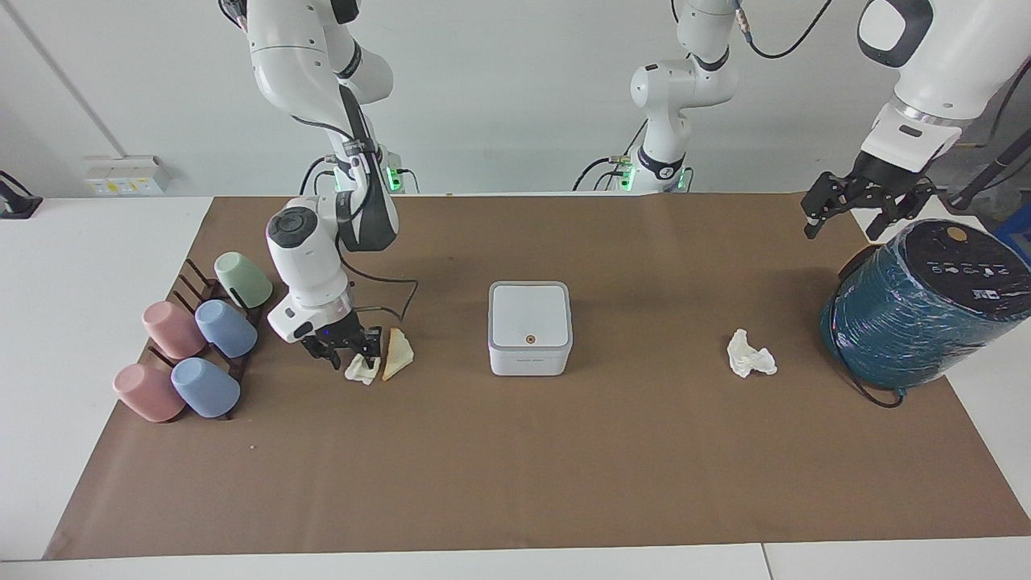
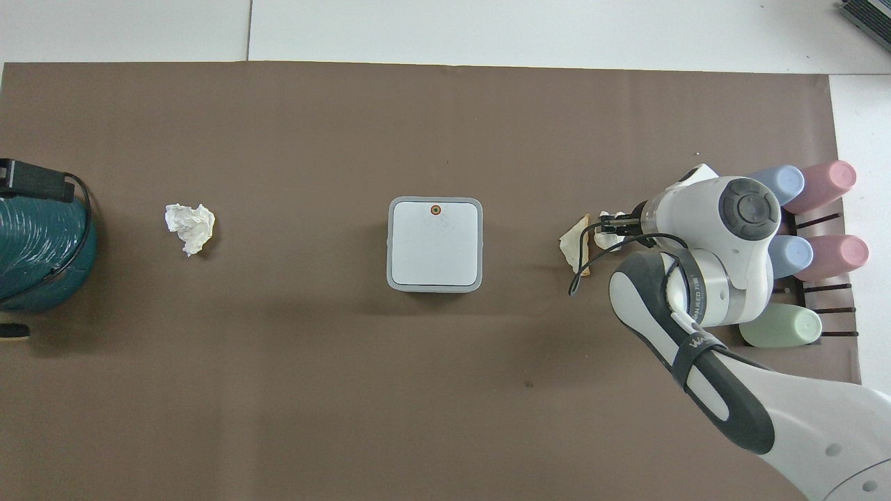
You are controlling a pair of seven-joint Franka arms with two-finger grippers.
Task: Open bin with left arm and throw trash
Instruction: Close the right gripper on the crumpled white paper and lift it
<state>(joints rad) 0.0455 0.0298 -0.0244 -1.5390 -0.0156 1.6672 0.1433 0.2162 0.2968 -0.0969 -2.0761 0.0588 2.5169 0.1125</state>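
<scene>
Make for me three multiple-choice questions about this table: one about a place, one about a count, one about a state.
1. Where is the right hand?
A. over the teal cylinder
B. down at the paper wad beside the tan wedge
C. over the lone wad toward the left arm's end

2. How many cups lie at the right arm's end of the table?
A. three
B. five
C. seven

3. What is the state of the bin?
A. lid closed
B. lid half open
C. lid fully open

Answers:
1 B, as the facing view shows the hand low at that wad.
2 B, as there are two pink, two blue and one green.
3 A, as the lid lies flat in both views.
</scene>
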